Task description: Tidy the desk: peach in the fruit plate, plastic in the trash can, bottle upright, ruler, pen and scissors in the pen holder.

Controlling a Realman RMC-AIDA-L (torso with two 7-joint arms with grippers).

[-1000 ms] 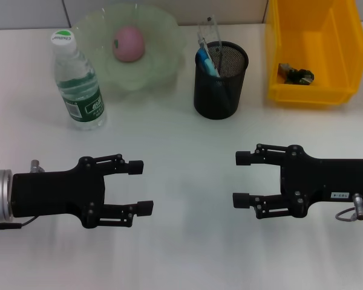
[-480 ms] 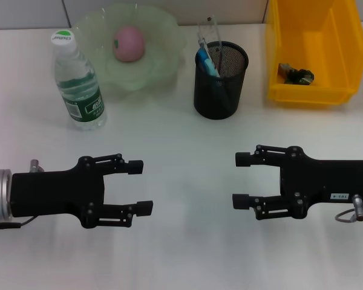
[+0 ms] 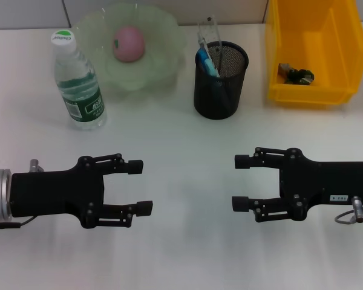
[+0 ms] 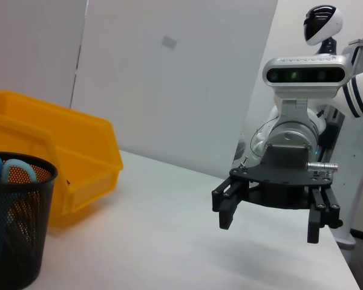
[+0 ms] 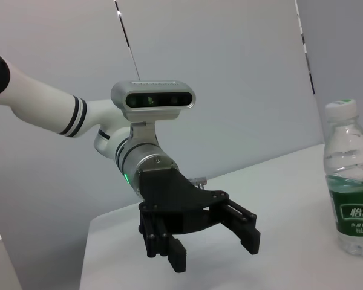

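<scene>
The work surface is a plain white tabletop (image 3: 181,139), backed by pale grey wall panels. I hold both tools low over its near part, well apart and facing each other.

My left gripper (image 3: 142,187) has its fingers spread and holds nothing. My right gripper (image 3: 242,181) is likewise spread and empty.

Beyond my left gripper, the clear plastic water bottle with a white cap and green label (image 3: 77,81) stands upright, long axis vertical, cap up. Just behind the bottle, the pink peach (image 3: 129,43) lies in the translucent pale green scalloped fruit plate (image 3: 163,54).

Beyond the gap between my grippers stands the black wire-mesh pen holder (image 3: 221,81). The blue-handled scissors (image 3: 207,62) stand in it, handles up, with a clear ruler (image 3: 209,29) projecting upward, tilted slightly.

Beyond my right gripper, the yellow plastic bin (image 3: 336,54) contains a dark crumpled piece (image 3: 296,74).
</scene>
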